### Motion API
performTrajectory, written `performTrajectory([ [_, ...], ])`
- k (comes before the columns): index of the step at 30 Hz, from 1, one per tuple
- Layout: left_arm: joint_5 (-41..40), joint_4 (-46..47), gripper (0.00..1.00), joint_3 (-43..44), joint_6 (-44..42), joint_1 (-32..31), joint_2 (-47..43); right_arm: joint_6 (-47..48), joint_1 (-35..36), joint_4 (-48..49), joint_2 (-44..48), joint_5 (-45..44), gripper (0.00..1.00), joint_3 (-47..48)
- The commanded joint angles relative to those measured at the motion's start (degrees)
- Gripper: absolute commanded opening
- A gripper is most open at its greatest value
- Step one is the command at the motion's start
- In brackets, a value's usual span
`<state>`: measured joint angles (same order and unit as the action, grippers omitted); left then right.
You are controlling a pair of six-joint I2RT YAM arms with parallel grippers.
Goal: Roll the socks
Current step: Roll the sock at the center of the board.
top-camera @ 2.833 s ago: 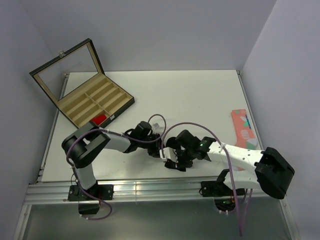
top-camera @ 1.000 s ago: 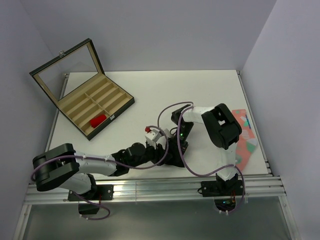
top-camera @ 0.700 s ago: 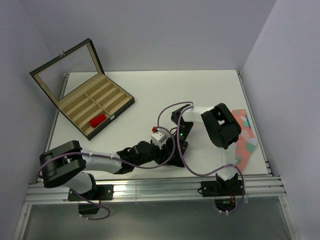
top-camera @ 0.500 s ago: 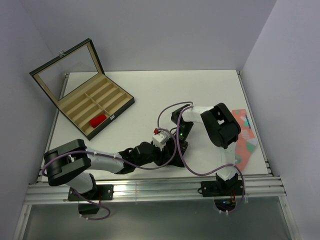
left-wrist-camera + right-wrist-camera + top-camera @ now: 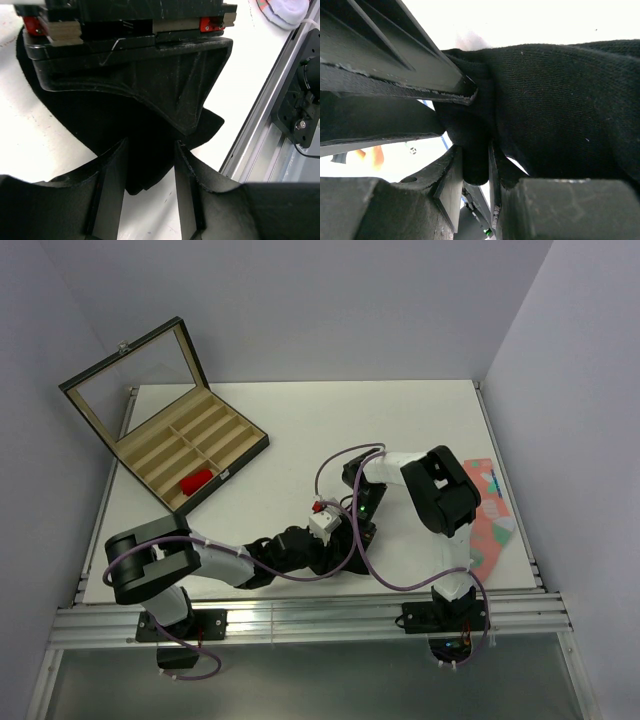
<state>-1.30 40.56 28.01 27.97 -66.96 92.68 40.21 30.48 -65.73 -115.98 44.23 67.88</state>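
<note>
The black sock [image 5: 560,115] lies near the table's front edge; the top view hides most of it under both grippers. My right gripper [image 5: 476,152] is shut on a fold of it, and shows in the top view [image 5: 354,528]. My left gripper [image 5: 150,165] is open, its fingers [image 5: 112,190] either side of the sock's dark tip [image 5: 142,175], facing the right gripper's body; it also shows in the top view [image 5: 328,538]. A red item [image 5: 197,481], possibly the red sock, lies in the box. No cuff stripes show.
An open compartment box [image 5: 190,445] with its raised glass lid stands at the back left. A salmon-pink patterned sock [image 5: 488,508] lies along the right edge. The metal rail [image 5: 265,115] of the table's front edge runs close beside the grippers.
My left gripper has turned almost in place, and its elbow has swung right. The right arm, earlier stretched out from the right, now stays folded and still over the sock.
</note>
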Motion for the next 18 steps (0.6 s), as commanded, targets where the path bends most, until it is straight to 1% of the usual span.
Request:
performTrajectory([
  [1, 2.09, 2.6, 0.45, 0.29, 0.33, -0.37, 1.71, 0.75, -0.25, 4.65, -2.05, -6.35, 0.25, 0.77],
  [3, 2.97, 3.21, 0.43, 0.47, 1.04, -0.28, 3.19, 0.4, -0.25, 4.91, -1.88, -6.35, 0.25, 0.77],
  [6, 3.41, 4.7, 0.38, 0.12, 2.44, -0.36, 4.6, 0.14, -0.25, 5.26, -1.7, -6.26, 0.25, 0.5],
  [7, 3.5, 5.06, 0.32, 0.03, 3.14, -0.37, 4.96, -0.13, -0.25, 5.35, -1.7, -6.26, 0.25, 0.42],
  [9, 3.93, 4.89, 0.25, 0.11, 3.76, -0.36, 5.92, -0.3, -0.25, 6.06, -1.44, -6.43, 0.26, -0.2],
  [10, 4.11, 4.71, 0.18, 0.38, 3.94, -0.37, 6.19, -0.56, -0.33, 6.23, -1.35, -6.52, 0.27, -0.37],
  [13, 4.47, 4.09, 0.07, 0.29, 4.9, -0.37, 6.54, -1.79, -0.25, 7.9, -0.21, -7.05, 0.28, -1.25],
  [15, 4.81, 3.22, 0.04, 0.03, 5.25, -0.37, 6.02, -2.85, -0.33, 9.31, 1.02, -7.66, 0.31, -1.87],
  [17, 5.43, 2.43, 0.03, 0.12, 5.34, -0.37, 5.67, -3.64, -0.33, 10.27, 2.07, -7.67, 0.32, -2.05],
  [18, 5.43, 1.12, 0.01, 0.64, 5.34, -0.37, 5.67, -4.17, -0.42, 10.45, 2.51, -7.58, 0.35, -2.22],
])
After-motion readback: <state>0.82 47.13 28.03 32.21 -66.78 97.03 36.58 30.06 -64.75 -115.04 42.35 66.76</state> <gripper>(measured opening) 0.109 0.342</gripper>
